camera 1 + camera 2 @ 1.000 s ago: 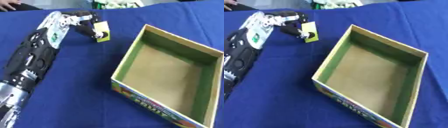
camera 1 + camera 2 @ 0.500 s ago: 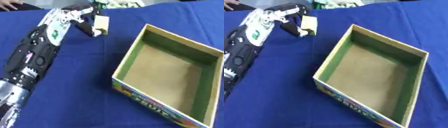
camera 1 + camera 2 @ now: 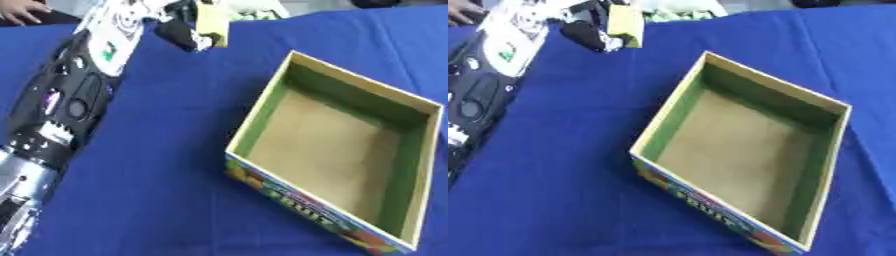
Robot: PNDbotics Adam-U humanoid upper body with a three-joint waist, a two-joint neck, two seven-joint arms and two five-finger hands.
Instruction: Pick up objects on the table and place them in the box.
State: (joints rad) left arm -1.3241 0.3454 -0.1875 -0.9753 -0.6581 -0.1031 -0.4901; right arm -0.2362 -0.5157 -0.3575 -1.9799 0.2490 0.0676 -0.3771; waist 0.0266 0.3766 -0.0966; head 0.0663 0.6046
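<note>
- A small yellow block (image 3: 211, 19) is being pinched in the curled fingers of the left hand (image 3: 182, 31), at the upper left of the frame.
- The block is being held upright, clear of the blue cloth (image 3: 166, 165), with its top end near the frame's upper edge.
- Compared with a second ago, the hand and block are being seen higher in the frame and further from the cloth; the block has been lifted, not merely gripped.
- The left arm is being stretched up the left side of the frame, from the lower left corner to the hand.
- The box (image 3: 668, 118) is being left untouched at centre right, open-topped, its brown floor bare; nothing has been placed in it yet.
- The block is being kept well apart from the box, up and to the left of its near corner.
- Judged from this, the pick is done and the carry across to the box is being started; release over the opening is what remains.
- The right hand is not being shown in either view.
</note>
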